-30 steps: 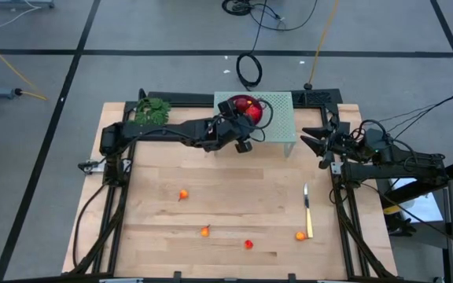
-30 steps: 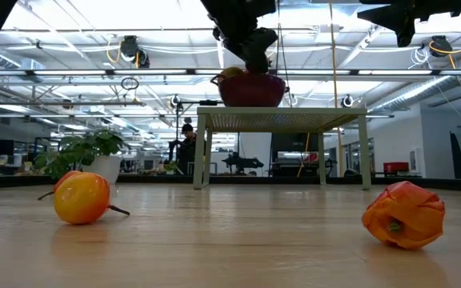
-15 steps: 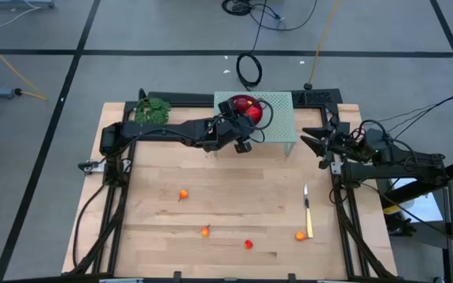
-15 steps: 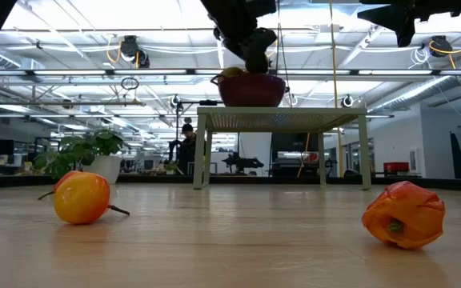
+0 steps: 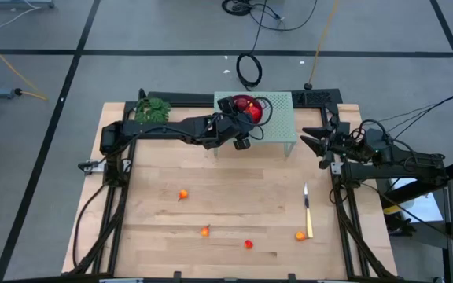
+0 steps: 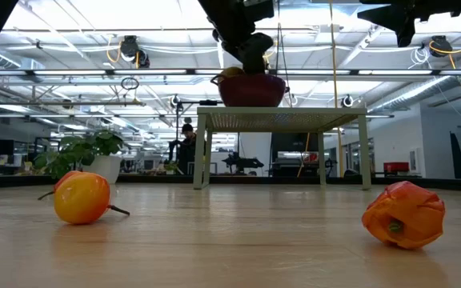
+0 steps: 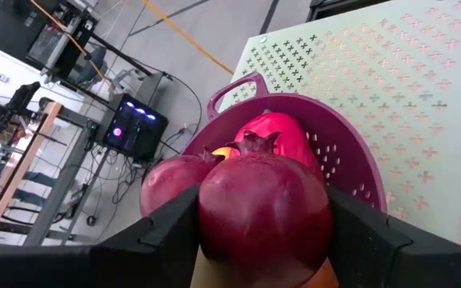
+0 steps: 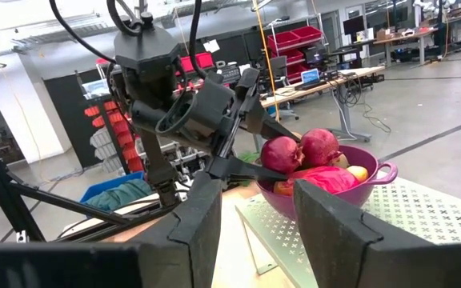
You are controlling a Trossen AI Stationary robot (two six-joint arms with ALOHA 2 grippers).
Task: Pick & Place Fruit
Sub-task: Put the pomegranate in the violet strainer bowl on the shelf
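Left end effector (image 7: 264, 240) is up at the twelve o'clock end of the counter (image 5: 234, 204), fingers clamped on a dark red pomegranate (image 7: 264, 210), poised right at the purple bowl (image 7: 350, 172) on the pale perforated stand (image 5: 278, 118). A second pomegranate (image 7: 173, 180) and a red fruit (image 7: 278, 136) already fill that bowl, so release now and this one could roll off the heap, over the rim. Right end effector (image 8: 250, 216) waits at three o'clock, fingers apart, empty. Four small orange fruits (image 5: 183, 194) lie scattered toward six o'clock, near a knife (image 5: 307, 208); a leafy sprig (image 5: 152, 110) sits at eleven. Pale wood planks, open workshop behind, possibly someone seated far off.
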